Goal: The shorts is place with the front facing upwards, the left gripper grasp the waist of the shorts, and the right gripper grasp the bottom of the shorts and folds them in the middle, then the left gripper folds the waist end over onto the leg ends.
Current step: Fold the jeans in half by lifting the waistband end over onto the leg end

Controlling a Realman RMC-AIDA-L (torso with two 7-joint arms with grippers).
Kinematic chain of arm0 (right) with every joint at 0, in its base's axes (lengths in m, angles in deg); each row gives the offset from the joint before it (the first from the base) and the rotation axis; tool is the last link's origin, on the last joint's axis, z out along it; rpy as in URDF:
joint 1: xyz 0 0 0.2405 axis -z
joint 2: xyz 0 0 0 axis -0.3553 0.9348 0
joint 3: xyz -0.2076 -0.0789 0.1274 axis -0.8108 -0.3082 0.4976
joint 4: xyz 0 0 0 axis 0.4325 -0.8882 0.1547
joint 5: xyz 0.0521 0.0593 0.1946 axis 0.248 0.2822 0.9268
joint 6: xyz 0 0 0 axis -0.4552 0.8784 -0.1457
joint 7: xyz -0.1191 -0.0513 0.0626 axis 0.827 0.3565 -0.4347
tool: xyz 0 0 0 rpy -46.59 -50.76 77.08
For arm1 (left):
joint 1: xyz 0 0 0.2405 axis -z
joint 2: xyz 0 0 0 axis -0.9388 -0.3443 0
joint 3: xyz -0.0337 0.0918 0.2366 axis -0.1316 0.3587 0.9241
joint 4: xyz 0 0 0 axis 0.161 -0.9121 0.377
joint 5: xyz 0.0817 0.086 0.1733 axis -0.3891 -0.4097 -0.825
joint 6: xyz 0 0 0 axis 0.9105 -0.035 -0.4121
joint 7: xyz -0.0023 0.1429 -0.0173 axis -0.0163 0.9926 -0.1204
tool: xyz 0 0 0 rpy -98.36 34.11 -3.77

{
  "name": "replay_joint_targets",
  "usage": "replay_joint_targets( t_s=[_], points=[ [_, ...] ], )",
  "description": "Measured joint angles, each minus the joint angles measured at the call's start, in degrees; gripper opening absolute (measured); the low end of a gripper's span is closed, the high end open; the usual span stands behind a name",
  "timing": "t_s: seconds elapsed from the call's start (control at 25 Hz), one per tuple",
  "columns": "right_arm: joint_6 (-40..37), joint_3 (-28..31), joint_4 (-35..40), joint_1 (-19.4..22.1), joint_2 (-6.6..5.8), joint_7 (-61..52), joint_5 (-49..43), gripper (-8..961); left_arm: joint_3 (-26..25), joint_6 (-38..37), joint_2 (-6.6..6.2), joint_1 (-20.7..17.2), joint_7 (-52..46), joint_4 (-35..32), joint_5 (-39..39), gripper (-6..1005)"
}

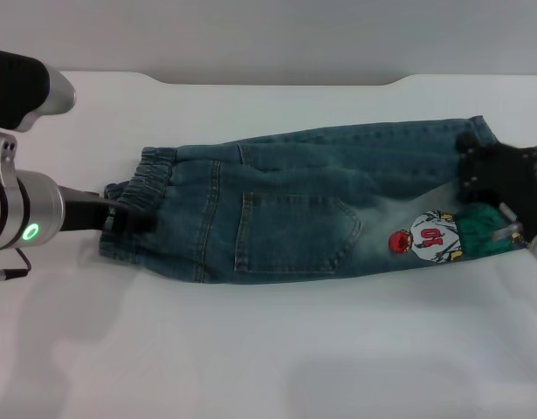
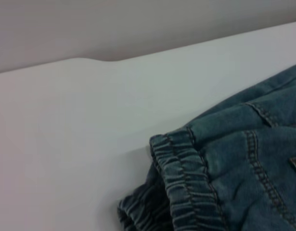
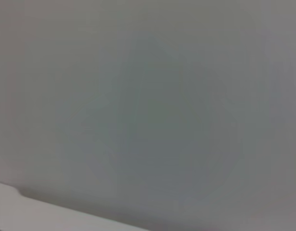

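Left end effector (image 1: 128,217) sits at the waist of the shorts (image 1: 146,188), at the ruched band, though whether it grips I cannot tell. Opposite, the right end effector (image 1: 478,175) moves over the bottom of the shorts (image 1: 482,131) beside the cartoon print (image 1: 430,236), its grip unclear. On the white tabletop (image 1: 268,349) the shorts (image 1: 294,209) look already halved lengthwise, so next the waist end should travel over onto the leg ends.
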Motion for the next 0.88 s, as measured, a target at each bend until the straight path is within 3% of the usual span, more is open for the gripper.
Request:
replay_joint_targets(
  t_s=[0.28, 0.88],
  points=[
    [0.5, 0.3, -3.9, -3.2, 0.02, -0.2, -3.9, 1, 1.8, 0.1, -0.03, 0.3, 0.0, -2.4, 0.0, 787],
    [0.9, 0.0, -4.0, -3.4, -0.01, -1.4, -5.6, 0, 2.4, -1.2, 0.1, 1.8, 0.0, -5.8, -0.1, 757]
  ],
)
